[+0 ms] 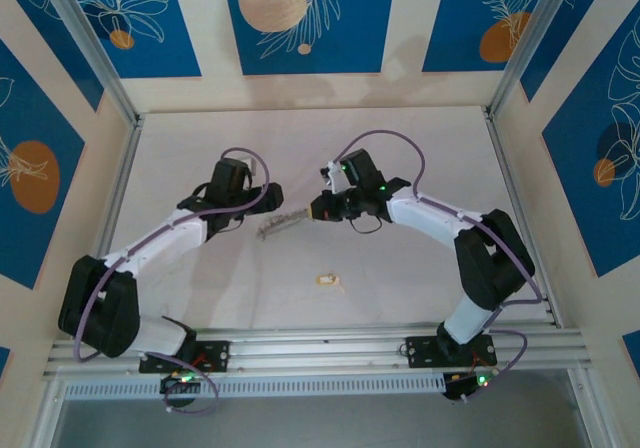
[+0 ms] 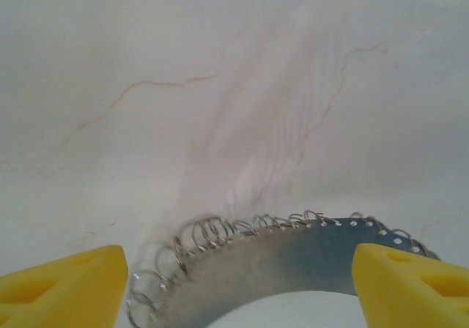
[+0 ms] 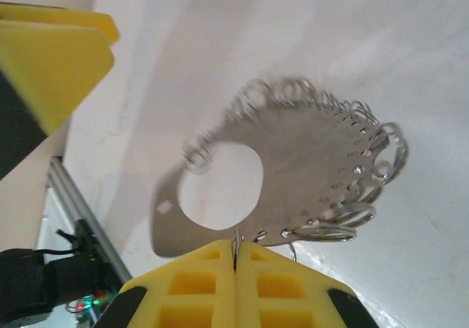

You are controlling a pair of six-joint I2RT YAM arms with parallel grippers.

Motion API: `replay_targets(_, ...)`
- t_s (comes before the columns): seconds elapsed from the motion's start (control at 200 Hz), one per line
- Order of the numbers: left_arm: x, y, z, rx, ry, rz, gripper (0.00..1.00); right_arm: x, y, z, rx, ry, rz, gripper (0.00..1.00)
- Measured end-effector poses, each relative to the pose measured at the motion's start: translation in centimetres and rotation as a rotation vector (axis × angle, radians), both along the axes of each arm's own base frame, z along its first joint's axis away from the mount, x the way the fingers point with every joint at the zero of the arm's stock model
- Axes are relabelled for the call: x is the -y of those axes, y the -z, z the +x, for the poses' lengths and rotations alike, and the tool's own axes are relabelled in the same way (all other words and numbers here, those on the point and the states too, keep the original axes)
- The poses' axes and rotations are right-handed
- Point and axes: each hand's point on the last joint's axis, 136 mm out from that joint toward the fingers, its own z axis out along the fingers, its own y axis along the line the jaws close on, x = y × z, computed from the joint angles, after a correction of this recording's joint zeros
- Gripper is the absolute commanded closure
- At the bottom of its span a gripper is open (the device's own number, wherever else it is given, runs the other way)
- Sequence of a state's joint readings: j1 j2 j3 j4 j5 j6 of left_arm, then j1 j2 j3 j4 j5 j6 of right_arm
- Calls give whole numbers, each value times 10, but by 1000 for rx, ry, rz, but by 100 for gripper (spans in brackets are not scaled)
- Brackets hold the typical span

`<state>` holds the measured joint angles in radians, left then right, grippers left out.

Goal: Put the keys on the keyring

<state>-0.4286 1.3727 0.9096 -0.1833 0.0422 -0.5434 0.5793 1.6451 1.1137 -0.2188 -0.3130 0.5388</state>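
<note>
The keyring (image 1: 281,223) is a flat grey metal hoop fringed with several small silvery wire rings, held off the table between the two arms. My right gripper (image 1: 316,211) is shut on one small ring at the hoop's edge (image 3: 236,249); the keyring (image 3: 293,170) hangs beyond its pads. My left gripper (image 1: 252,206) is open, its yellow fingertips (image 2: 66,288) standing either side of the keyring (image 2: 293,258) without touching it. The key (image 1: 328,281), a tiny pale-yellow piece, lies on the table nearer the bases, apart from both grippers.
The white marbled table (image 1: 400,268) is walled by blue-and-cream panels, with aluminium rails (image 1: 320,343) along the near edge. A yellow finger of the left gripper (image 3: 51,57) appears at the upper left in the right wrist view.
</note>
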Motion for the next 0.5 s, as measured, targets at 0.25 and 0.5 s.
replay_targets(0.25,12,-33,-3,67,75,-109,19,9,-38,12,53,-37,120,100)
replay_targets(0.5,30,-53,-6,114,164,-195,21,9,-67,16,111,-106,215,100)
